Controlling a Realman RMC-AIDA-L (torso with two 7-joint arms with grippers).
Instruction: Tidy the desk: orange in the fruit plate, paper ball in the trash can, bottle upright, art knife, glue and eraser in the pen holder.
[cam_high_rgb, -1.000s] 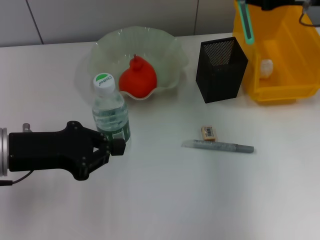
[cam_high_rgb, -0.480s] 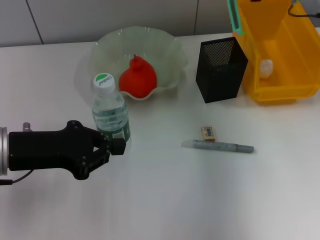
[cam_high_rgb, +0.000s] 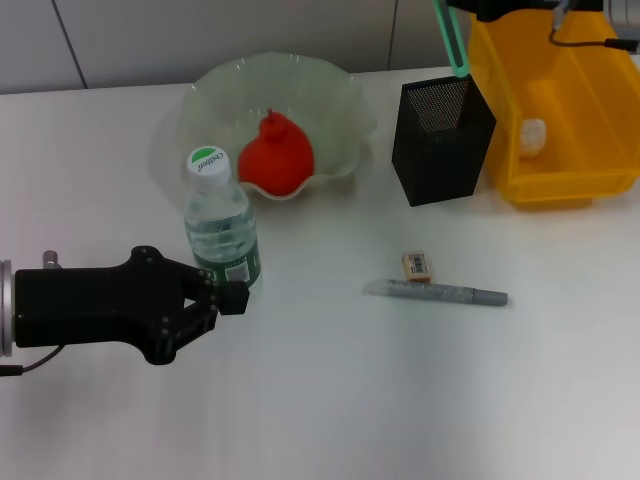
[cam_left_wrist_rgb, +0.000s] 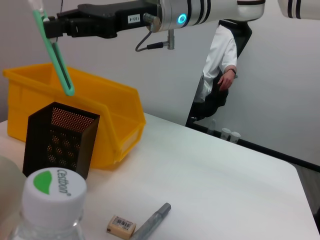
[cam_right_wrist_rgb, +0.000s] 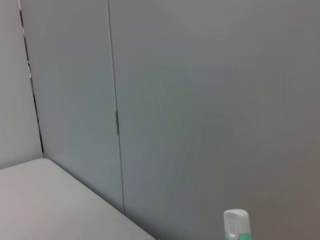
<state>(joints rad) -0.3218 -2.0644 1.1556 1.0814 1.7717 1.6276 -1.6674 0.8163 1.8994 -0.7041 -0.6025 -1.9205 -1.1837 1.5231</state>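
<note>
My right gripper (cam_high_rgb: 470, 8) is at the top edge, shut on the green art knife (cam_high_rgb: 450, 40), which hangs over the far rim of the black mesh pen holder (cam_high_rgb: 440, 140). The left wrist view shows the same right gripper (cam_left_wrist_rgb: 47, 22), art knife (cam_left_wrist_rgb: 57, 55) and pen holder (cam_left_wrist_rgb: 57, 137). The bottle (cam_high_rgb: 220, 225) stands upright, with my left gripper (cam_high_rgb: 228, 300) just beside its base. The orange (cam_high_rgb: 275, 155) lies in the fruit plate (cam_high_rgb: 330, 90). On the table lie the eraser (cam_high_rgb: 417, 265) and the grey glue stick (cam_high_rgb: 437, 293). The paper ball (cam_high_rgb: 533, 135) sits in the yellow trash can (cam_high_rgb: 570, 175).
Trash can and pen holder stand close together at the back right. A grey wall panel fills the right wrist view, with only the knife's end (cam_right_wrist_rgb: 235, 225) showing. A seated person (cam_left_wrist_rgb: 220, 65) is in the background beyond the table.
My right gripper has carried the art knife leftward, from above the trash can to above the pen holder. The left gripper has stayed in place beside the bottle.
</note>
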